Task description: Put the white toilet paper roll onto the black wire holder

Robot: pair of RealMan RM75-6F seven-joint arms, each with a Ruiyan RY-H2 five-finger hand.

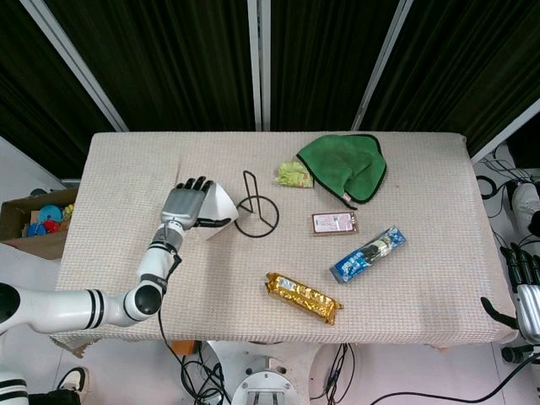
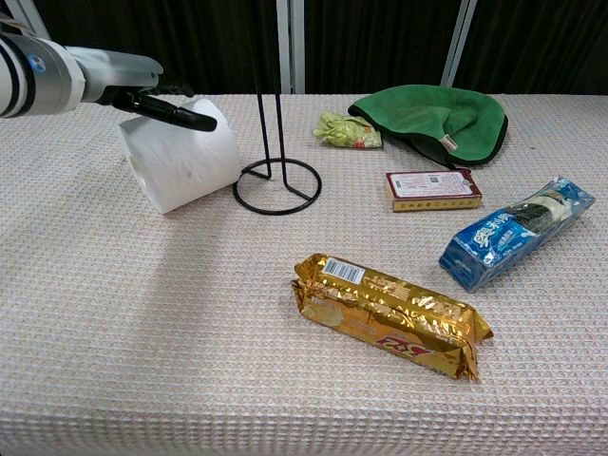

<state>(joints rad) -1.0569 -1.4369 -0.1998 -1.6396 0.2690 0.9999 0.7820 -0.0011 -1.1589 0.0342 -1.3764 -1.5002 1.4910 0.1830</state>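
Left hand over the roll, no grasp yet; roll lies on its side.

White toilet paper roll (image 2: pixel 180 155) rests on the worktop (image 2: pixel 142 313), core axis roughly horizontal, just left of the black wire holder (image 2: pixel 275 180), whose post stands upright. Left hand (image 1: pixel 187 205) sits above the roll, fingers (image 2: pixel 176 114) spread across its top, not closed on it. Right hand (image 1: pixel 523 295) is just off the right edge, fingers apart, well away: the left takes it.
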